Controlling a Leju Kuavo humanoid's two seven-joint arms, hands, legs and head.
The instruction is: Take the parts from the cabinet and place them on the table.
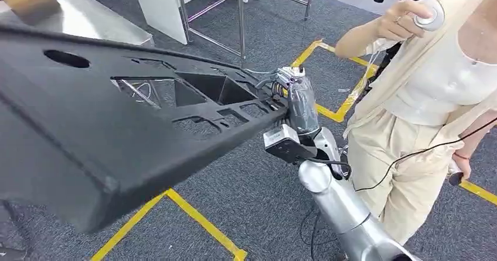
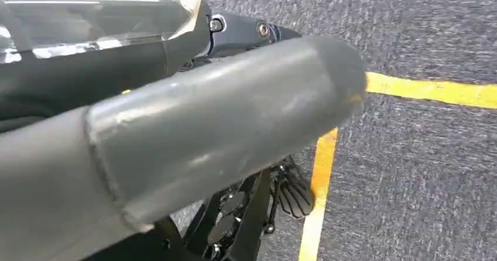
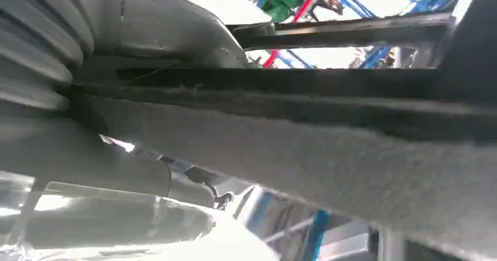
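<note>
A large black moulded part [image 1: 117, 132], pierced by a round hole and several angular cut-outs, spans the left and middle of the head view, held up in the air above the grey carpeted floor [image 1: 258, 185] and its yellow tape lines [image 1: 205, 226]. At the part's right end, the right robot hand [image 1: 296, 105], wrapped in clear film, grips the narrow tip, with the silver arm rising to it from the lower right. The right wrist view looks along the part's fuzzy grey underside [image 3: 328, 155], with the hand's ribbed cover [image 3: 35, 44] and thumb pressed close against its dark edge. In the left wrist view, the left robot hand [image 2: 193, 132] shows as a thick grey thumb over carpet and yellow tape; whether it holds anything or how far its fingers are spread cannot be told. To the right of the head view stands a person in cream clothing [image 1: 433, 91], one hand raised holding a small round white device [image 1: 431, 14], close beside the right arm.
</note>
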